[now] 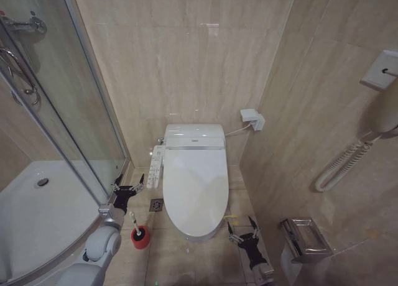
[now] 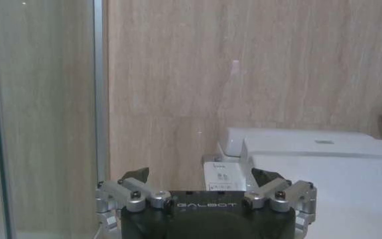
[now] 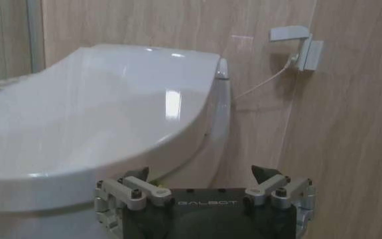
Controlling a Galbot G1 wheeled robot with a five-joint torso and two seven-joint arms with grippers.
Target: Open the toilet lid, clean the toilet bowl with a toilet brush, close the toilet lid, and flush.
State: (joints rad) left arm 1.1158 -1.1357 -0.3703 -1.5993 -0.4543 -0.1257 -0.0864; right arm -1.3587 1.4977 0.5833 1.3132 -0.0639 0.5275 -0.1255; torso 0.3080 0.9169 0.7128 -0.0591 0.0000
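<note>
Left gripper [image 1: 129, 188] is hovering with fingers spread, empty, left of the toilet beside the button panel [image 1: 156, 166]. Right gripper [image 1: 243, 231] is hanging spread and empty near the toilet's front right. Toilet lid [image 1: 194, 189] is lying closed. Toilet brush [image 1: 140, 236] is standing in its red holder on the floor, near left of the toilet.
</note>
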